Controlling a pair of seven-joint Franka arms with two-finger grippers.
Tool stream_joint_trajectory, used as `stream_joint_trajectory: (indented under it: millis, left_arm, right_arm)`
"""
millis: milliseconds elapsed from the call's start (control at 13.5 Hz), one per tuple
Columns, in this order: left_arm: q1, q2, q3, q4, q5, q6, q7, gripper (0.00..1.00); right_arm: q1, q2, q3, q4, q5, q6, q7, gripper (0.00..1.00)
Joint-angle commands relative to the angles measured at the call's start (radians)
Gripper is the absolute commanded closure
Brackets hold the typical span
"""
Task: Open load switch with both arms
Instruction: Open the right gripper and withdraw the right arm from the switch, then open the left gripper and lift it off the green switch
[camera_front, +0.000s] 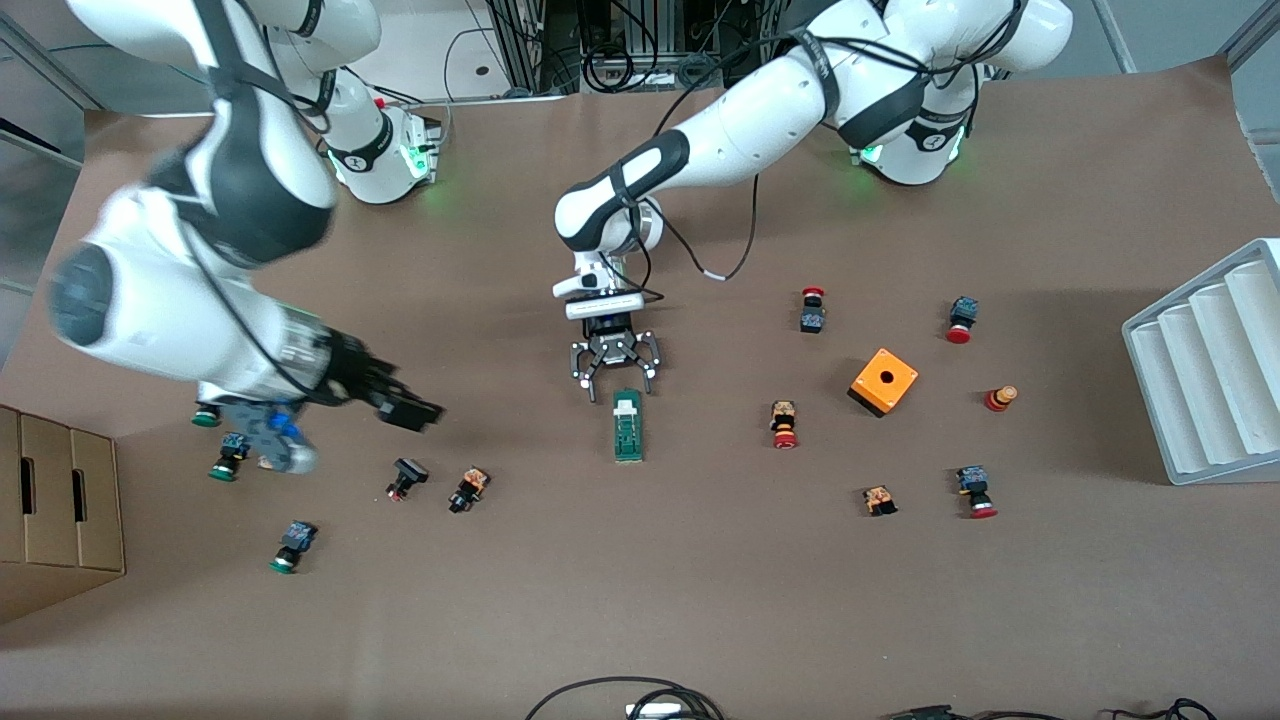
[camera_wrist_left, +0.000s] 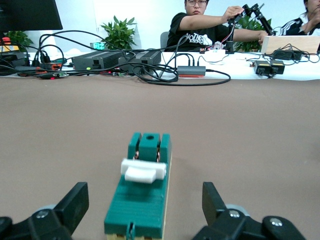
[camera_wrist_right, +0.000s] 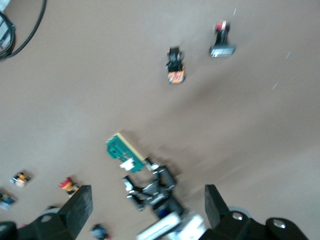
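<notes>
Now the load switch (camera_front: 628, 425) is lying flat mid-table, just nearer the front camera than the left gripper (camera_front: 614, 372), whose fingers are spreading wide, touching nothing. The right gripper (camera_front: 400, 408) is hovering toward the right arm's end, also wide and empty. Only the left wrist view is showing the switch's white block (camera_wrist_left: 144, 170) close up.

No lettering, label, brand or number can be read on anything in view
</notes>
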Motion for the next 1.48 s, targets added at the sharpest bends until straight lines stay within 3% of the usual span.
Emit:
stream_joint_trajectory:
  millis: [0,148,297,520,742,1039,1411]
  left_arm:
    - [0.007,-0.082,-0.001,-0.050,-0.066,0.034,0.043,0.00]
    - [0.003,-0.148,-0.001,-0.052,-0.177,0.080,0.086,0.00]
    - [0.001,-0.208,-0.003,-0.050,-0.298,0.089,0.184,0.00]
    - [0.003,-0.260,-0.001,-0.044,-0.374,0.099,0.281,0.00]
    - [0.004,-0.314,0.003,-0.044,-0.434,0.141,0.350,0.00]
    - [0.023,-0.413,0.005,-0.050,-0.593,0.166,0.549,0.00]
    - [0.092,-0.484,0.005,-0.050,-0.682,0.229,0.650,0.00]
  right_arm:
    - [-0.048,-0.093,-0.042,-0.034,-0.042,-0.069,-0.261,0.00]
    - [-0.090,-0.144,-0.094,-0.047,-0.046,-0.114,-0.482,0.00]
    - [-0.130,-0.205,-0.110,-0.069,-0.132,-0.116,-0.678,0.00]
    - [-0.145,-0.271,-0.172,-0.121,-0.201,-0.097,-0.921,0.00]
    - [-0.147,-0.302,-0.195,-0.219,-0.281,-0.009,-0.992,0.00]
    - [-0.139,-0.277,-0.199,-0.213,-0.281,0.002,-0.998,0.00]
    - [-0.130,-0.247,-0.197,-0.189,-0.279,0.002,-0.998,0.00]
